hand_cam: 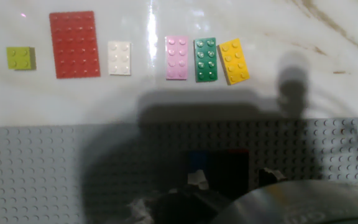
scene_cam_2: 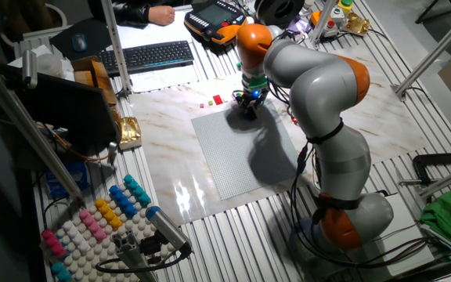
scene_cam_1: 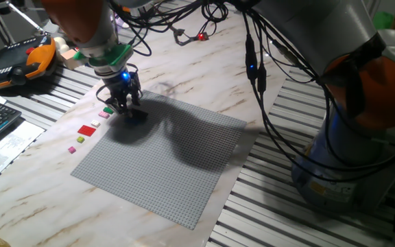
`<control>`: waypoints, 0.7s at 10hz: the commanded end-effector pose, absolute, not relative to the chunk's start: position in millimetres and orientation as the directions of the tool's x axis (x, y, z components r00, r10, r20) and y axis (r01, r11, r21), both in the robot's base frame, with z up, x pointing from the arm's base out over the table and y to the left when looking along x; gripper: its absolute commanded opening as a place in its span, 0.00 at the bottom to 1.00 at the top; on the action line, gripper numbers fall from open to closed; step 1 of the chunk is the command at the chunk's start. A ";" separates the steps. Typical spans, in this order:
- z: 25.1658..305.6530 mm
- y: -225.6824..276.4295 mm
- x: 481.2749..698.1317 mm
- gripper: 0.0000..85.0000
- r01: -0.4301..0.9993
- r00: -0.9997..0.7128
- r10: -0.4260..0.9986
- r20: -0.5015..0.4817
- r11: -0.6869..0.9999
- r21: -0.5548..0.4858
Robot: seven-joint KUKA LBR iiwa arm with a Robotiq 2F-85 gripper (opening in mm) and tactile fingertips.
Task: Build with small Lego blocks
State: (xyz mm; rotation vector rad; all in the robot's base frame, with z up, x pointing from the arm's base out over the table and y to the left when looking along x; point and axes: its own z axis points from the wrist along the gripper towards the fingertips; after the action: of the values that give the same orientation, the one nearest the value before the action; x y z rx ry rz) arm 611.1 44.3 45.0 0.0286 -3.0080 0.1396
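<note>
Small Lego blocks [hand_cam: 204, 59] lie in a row across the top of the hand view, on the worktop [hand_cam: 328, 74] beside the baseplate [hand_cam: 36, 168]. The jaws are half open. Press squarely down onto studs.

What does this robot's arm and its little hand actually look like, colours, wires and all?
The arm is built of fat, rounded silver-grey segments with orange bands at the joints. Black cables hang loosely along it, one carrying a small blue light. At the wrist sits a green ring, and below it a small black gripper with a blue light glowing on its body.
</note>
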 end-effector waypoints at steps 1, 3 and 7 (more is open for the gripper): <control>45.0 44.2 611.2 0.60 -0.014 -0.992 -0.001 0.126 0.995 -0.100; 46.4 42.9 595.1 0.63 -0.017 -0.987 -0.003 0.158 0.996 -0.091; 33.3 49.4 564.6 0.67 -0.006 -0.994 0.006 0.111 0.994 -0.110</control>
State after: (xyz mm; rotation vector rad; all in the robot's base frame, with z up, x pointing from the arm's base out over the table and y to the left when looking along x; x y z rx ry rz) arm 564.7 48.5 33.0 0.0083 -3.0253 0.1661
